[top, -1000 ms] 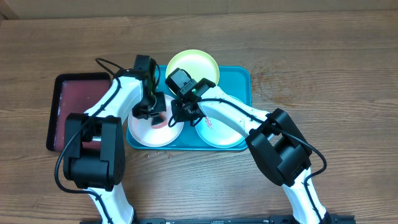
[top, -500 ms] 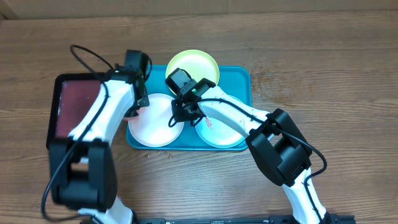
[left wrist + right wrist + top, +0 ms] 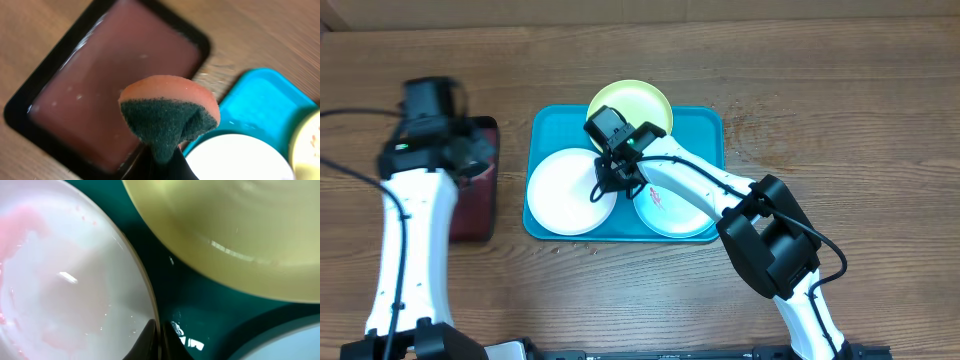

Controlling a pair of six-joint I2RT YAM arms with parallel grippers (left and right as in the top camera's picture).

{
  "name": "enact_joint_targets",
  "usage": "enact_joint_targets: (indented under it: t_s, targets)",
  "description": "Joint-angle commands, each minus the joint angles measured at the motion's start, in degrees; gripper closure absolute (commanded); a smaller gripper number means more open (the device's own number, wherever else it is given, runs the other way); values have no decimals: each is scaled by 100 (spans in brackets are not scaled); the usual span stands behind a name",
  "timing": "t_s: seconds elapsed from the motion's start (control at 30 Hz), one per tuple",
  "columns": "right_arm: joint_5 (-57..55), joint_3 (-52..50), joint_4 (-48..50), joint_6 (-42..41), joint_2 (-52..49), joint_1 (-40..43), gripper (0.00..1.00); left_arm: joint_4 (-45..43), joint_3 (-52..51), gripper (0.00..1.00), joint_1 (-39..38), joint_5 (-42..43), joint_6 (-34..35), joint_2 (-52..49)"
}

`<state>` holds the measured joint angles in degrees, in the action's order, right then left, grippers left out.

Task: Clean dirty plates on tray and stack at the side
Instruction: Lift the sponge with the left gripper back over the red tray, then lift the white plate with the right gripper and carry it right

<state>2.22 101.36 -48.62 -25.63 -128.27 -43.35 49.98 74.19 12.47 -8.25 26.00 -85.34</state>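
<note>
The teal tray holds three plates. The white plate lies at its left, the yellow-green plate at the back, and the pale aqua plate, with a red smear, at the right. My right gripper is shut on the white plate's right rim; the right wrist view shows its fingertips pinching the rim, with faint pink smears on the white plate. My left gripper is shut on an orange and green sponge above the dark red tray.
The black-rimmed dark red tray lies left of the teal tray, partly under my left arm; it also shows in the left wrist view. Bare wooden table surrounds both trays. A few crumbs lie by the teal tray's front edge.
My left arm has swung left with the sponge, off the white plate to above the dark red tray. My right gripper has stayed on the white plate's rim.
</note>
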Motion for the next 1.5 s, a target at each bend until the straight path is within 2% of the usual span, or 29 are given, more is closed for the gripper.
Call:
enact_joint_targets:
  t_s: [0.0, 0.13, 0.4, 0.67, 0.97, 1.2, 1.47]
  targets:
    - [-656, 673, -214, 208, 85, -140, 96, 151, -13, 96, 588, 737, 125, -184]
    - [-1528, 1196, -581, 463, 109, -328, 96, 208, -17, 96, 981, 986, 129, -310]
    - [-3633, 1781, -984, 1010, 120, -837, 96, 70, -22, 95, 1340, 975, 127, -354]
    - [-5554, 1801, -957, 1493, 125, -1429, 96, 98, -22, 96, 1405, 973, 103, -645]
    - [-7383, 1801, -328, 2697, 125, -1759, 96, 146, -22, 96, 1410, 984, 105, -1067]
    - [-7632, 1801, 254, 3764, 125, -1858, 96, 120, -22, 96, 1410, 984, 105, -1082]
    - [-7737, 1801, 400, 3810, 125, -1858, 96, 120, -22, 96, 1410, 986, 107, -1082]
